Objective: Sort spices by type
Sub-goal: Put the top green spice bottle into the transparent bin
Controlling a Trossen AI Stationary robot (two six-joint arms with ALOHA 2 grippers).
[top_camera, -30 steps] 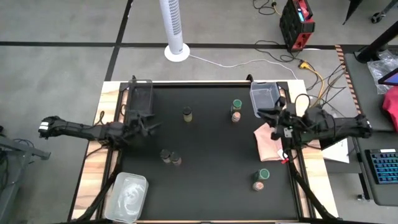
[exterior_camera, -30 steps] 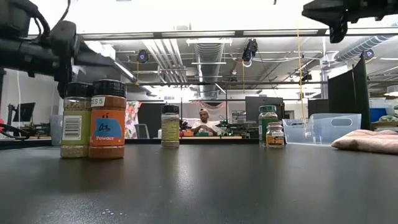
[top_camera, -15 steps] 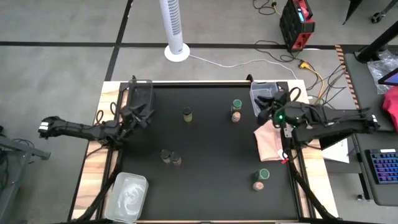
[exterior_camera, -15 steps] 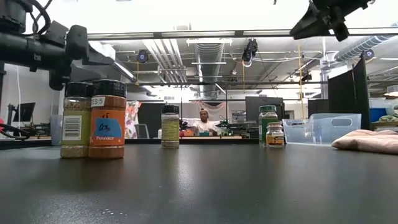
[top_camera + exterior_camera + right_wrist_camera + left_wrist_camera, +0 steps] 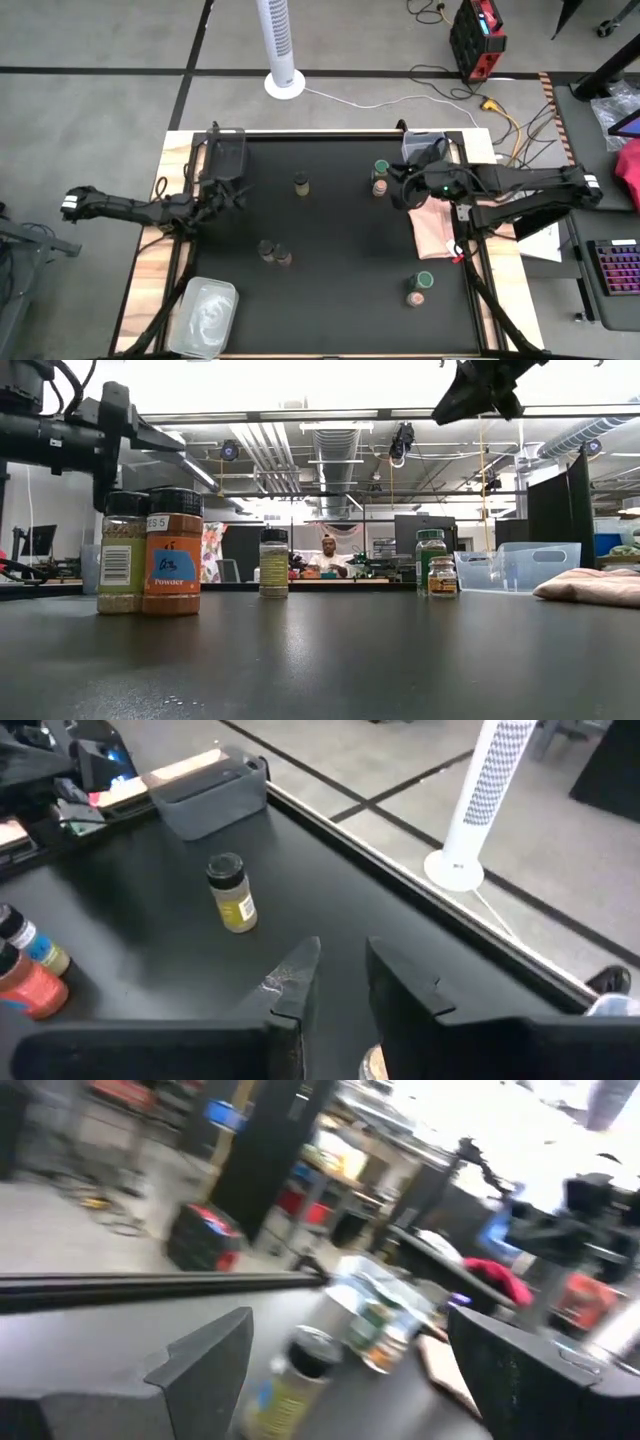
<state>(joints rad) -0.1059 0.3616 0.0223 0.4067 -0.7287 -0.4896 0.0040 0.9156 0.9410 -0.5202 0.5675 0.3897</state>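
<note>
High view: seven spice jars stand on the counter (image 5: 340, 290); the right gripper (image 5: 396, 190), fingers slightly apart, hangs just beside the green-lidded jar (image 5: 381, 169). Left wrist view: the left gripper (image 5: 350, 1370) spread wide, empty, toward the yellowish jar (image 5: 292, 1380).

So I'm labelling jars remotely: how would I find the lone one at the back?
Start at the black table and its far edge. The single spice jar stands left of centre there, apart from the paired jars: dark lid, yellowish contents, no neighbour touching it.
</note>
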